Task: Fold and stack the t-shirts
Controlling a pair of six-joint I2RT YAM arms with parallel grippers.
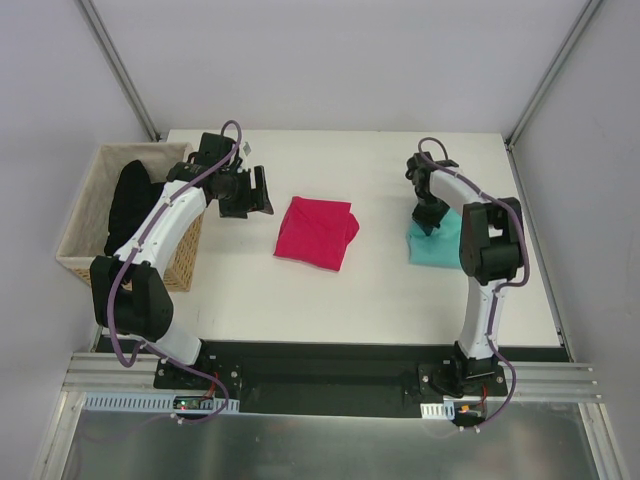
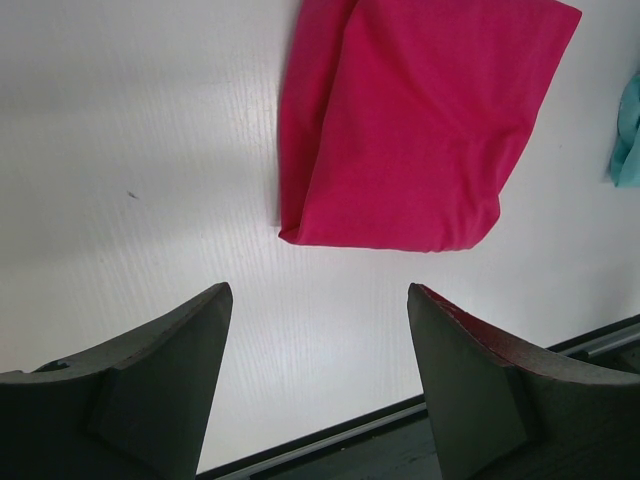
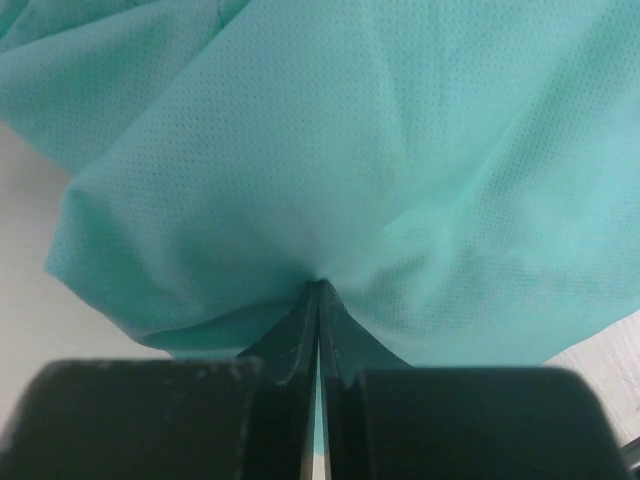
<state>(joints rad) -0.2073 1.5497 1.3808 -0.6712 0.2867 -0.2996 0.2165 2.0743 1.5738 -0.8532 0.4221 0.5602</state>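
Right gripper (image 3: pixel 318 288): pinched shut on teal t-shirt (image 3: pixel 350 150), likely to release it soon.
Pink t-shirt (image 1: pixel 316 232): folded, mid-table (image 1: pixel 250 285), at teal's 9 o'clock.
Left gripper (image 2: pixel 315 293): open, empty.

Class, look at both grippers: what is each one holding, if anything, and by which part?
The right gripper is shut on the teal t-shirt, pinching a gathered fold of cloth. The left gripper is open, holding nothing.
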